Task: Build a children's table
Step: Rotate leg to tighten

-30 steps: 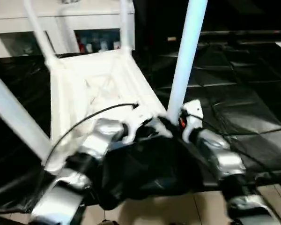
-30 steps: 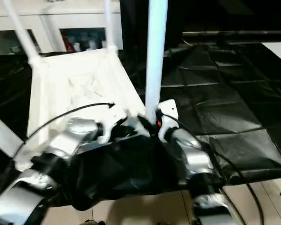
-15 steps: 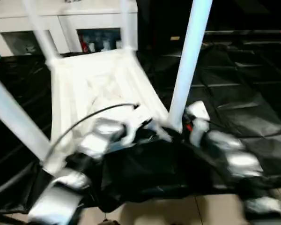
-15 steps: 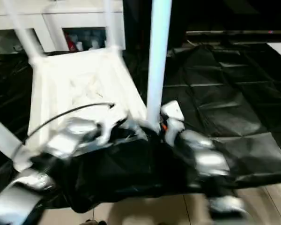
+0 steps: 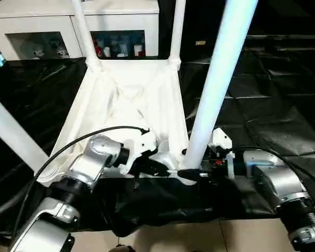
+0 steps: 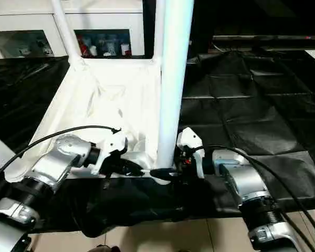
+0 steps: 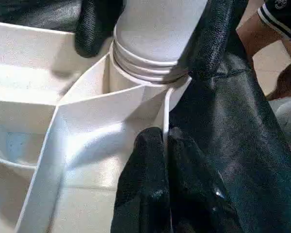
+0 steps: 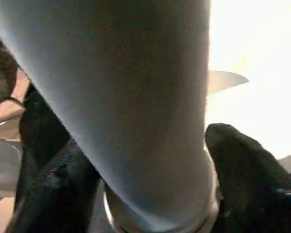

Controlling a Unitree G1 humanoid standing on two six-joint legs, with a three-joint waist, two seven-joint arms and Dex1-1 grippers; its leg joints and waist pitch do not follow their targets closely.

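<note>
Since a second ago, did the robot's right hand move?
Yes. Against the near leg, the right hand has swung round: it pointed forward beside the leg's foot; now it points sideways across that foot at the tabletop corner.

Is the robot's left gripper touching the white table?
Touching. In the left wrist view, the left gripper is pinched shut on the thin edge wall of the tabletop, beside the corner socket holding a leg.

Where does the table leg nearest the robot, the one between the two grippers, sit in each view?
Left eye view: nearest leg rises right of centre.
Right eye view: centre.
Left wrist view: its ribbed foot in the corner socket.
Right wrist view: up close.
Shared landmark: tabletop corner socket.
</note>
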